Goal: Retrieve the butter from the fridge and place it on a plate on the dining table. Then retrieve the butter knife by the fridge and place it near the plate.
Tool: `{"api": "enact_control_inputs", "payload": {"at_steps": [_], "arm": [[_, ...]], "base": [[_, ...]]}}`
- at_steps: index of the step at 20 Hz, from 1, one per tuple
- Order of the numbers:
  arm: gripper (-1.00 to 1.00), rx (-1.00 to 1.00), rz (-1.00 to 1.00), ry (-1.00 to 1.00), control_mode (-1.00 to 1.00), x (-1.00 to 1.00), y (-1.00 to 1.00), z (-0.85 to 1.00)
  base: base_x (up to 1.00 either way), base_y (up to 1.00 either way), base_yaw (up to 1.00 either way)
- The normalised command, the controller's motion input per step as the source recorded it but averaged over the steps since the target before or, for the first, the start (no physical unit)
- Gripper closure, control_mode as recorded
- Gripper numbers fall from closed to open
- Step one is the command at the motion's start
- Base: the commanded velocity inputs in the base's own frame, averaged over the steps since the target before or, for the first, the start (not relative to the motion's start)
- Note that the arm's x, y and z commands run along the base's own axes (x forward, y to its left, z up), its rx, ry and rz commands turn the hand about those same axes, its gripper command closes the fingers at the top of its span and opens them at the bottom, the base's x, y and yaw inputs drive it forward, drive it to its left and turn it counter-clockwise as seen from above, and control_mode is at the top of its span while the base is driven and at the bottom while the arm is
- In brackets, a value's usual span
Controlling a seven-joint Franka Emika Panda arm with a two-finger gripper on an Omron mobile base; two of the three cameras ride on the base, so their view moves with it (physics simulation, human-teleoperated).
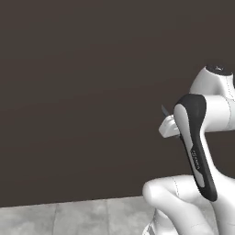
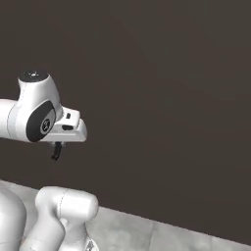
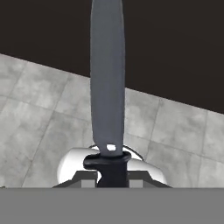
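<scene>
Knife-wise, the butter knife is pinched in the jaws of the gripper, which are pressed together on its dark handle right below the little guard. From the hand view the grey blade runs straight away from the jaws, up the middle of the picture, past grey floor tiles and onto a dark wall behind. So the knife sits dead centre between the fingertips, lined up with the gripper's own axis, not skewed to either side as far as I can tell.

In the left base view you only catch a thin dark sliver of the knife poking out beyond the white hand, up and to the left of it, in front of the dark brown wall. In the right base view the gripper hangs under the white hand, held in the air well above the tiled floor; the knife itself is too small there to make out properly.
</scene>
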Motion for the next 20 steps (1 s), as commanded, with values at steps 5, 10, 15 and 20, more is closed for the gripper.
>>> {"api": "enact_control_inputs", "payload": {"at_steps": [5,10,15,20], "arm": [[1.0,0.0,0.0,0.0,1.0,0.0,0.0,0.0],[1.0,0.0,0.0,0.0,1.0,0.0,0.0,0.0],[1.0,0.0,0.0,0.0,1.0,0.0,0.0,0.0],[1.0,0.0,0.0,0.0,1.0,0.0,0.0,0.0]], "base": [[0.57,0.07,0.6],[0.34,0.28,0.65],[0.63,0.24,0.65],[0.76,0.11,0.63]]}}
